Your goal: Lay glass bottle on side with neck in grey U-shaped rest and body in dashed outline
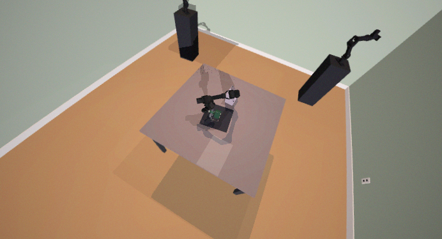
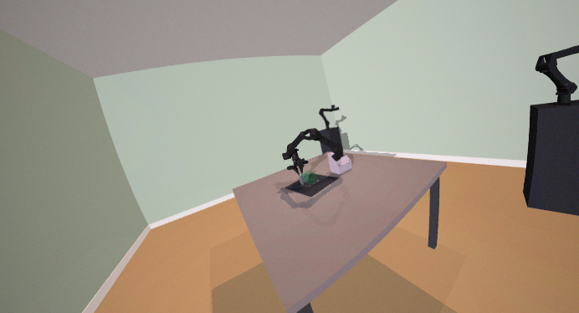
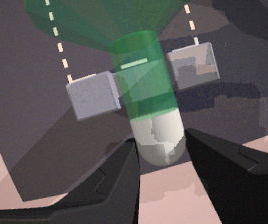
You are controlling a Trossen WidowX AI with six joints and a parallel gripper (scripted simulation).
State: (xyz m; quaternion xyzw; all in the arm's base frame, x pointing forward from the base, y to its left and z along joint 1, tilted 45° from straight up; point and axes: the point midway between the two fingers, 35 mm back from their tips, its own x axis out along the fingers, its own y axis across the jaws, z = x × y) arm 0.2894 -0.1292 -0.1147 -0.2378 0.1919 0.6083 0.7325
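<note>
The gripper is closed around the white-tipped neck end of the glass bottle. In the wrist view, the fingers stand at 4 and 8 o'clock of the neck end, and the green body extends toward 11 o'clock. The neck lies between the two uprights of the grey U-shaped rest, at its 9 and 3 o'clock; seating depth cannot be determined. The dashed outline flanks the body on the dark mat. In the top view, the pale arm base stands at 1 o'clock of the mat on the table.
</note>
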